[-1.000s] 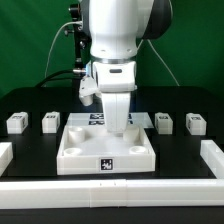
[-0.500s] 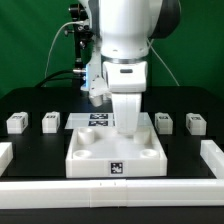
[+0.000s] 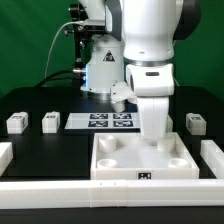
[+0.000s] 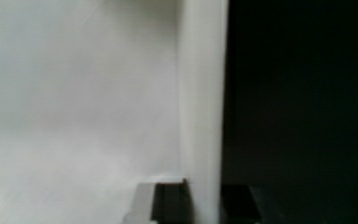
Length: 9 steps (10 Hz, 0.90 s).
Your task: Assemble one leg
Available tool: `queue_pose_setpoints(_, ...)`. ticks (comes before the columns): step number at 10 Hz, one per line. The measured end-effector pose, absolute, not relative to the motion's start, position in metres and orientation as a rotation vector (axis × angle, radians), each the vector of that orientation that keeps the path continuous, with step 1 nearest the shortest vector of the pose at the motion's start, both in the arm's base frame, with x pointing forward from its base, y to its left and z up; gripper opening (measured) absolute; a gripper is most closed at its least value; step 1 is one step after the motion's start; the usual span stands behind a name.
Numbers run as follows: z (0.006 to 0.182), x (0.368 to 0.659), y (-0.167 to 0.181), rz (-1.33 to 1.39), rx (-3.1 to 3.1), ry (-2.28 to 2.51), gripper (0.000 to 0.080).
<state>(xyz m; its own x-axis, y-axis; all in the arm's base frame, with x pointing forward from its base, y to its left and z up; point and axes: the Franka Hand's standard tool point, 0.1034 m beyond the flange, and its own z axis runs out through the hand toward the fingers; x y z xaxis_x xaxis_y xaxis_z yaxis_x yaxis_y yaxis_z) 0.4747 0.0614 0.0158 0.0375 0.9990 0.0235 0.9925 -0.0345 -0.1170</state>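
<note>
Four small white legs with tags stand on the black table: two at the exterior view's left and two at its right. The large white square tray with round corner sockets lies at the front right. My gripper reaches down onto the tray's back wall. In the wrist view my gripper straddles the tray's thin wall, one dark finger on each side, shut on it. One leg behind the arm is partly hidden.
The marker board lies flat behind the tray. A white rail runs along the table's front edge, with white blocks at the exterior view's left and right edges. The tray's right side is close to the right block.
My arm has moved toward the exterior view's right, and the tray has slid right with it, uncovering the marker board. The legs have not moved.
</note>
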Motion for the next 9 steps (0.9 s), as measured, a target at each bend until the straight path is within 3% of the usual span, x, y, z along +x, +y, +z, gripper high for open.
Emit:
queue_pose_setpoints(8, 0.016, 0.486, 0.089, 0.072, -2.192, -2.113, 0.0067)
queue_pose_setpoints(9, 0.015, 0.486, 0.087, 0.074, -2.195, -2.108, 0.0159)
